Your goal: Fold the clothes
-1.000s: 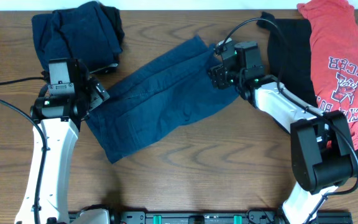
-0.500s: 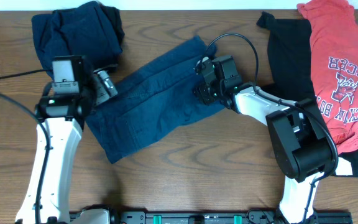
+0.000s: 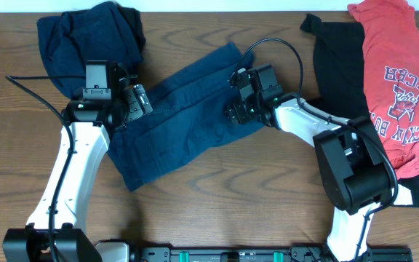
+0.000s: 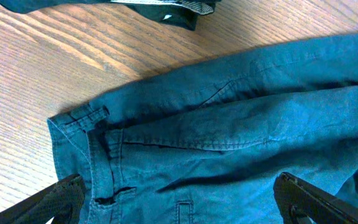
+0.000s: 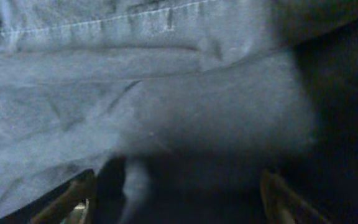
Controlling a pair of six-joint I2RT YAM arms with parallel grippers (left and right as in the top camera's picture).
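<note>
The left gripper (image 3: 137,102) stands wide open, its two fingers (image 4: 61,198) spread far apart with nothing between them. It hangs above the waistband end of the navy denim shorts (image 3: 180,124). In the left wrist view, a belt loop (image 4: 94,116) and the waistband corner lie just ahead of the fingers, with bare table (image 4: 36,68) beyond them.

The right gripper (image 3: 230,95) is low over the other end of the same shorts, near their upper right edge. Its jaws are also apart. In the right wrist view a fingertip (image 5: 73,194) shows at each lower corner, and the denim fills the frame right up against them. That view is too blurred to tell whether the tips touch the cloth.

The shorts lie spread flat and slanted across the middle of the table, between the two arms. A heap of dark navy pieces (image 3: 86,36) sits at the far left, close behind the left gripper and apart from the shorts. At the far right, well away from both grippers, a black tee (image 3: 337,65) lies partly under a red tee (image 3: 398,73) with dark block lettering.
</note>
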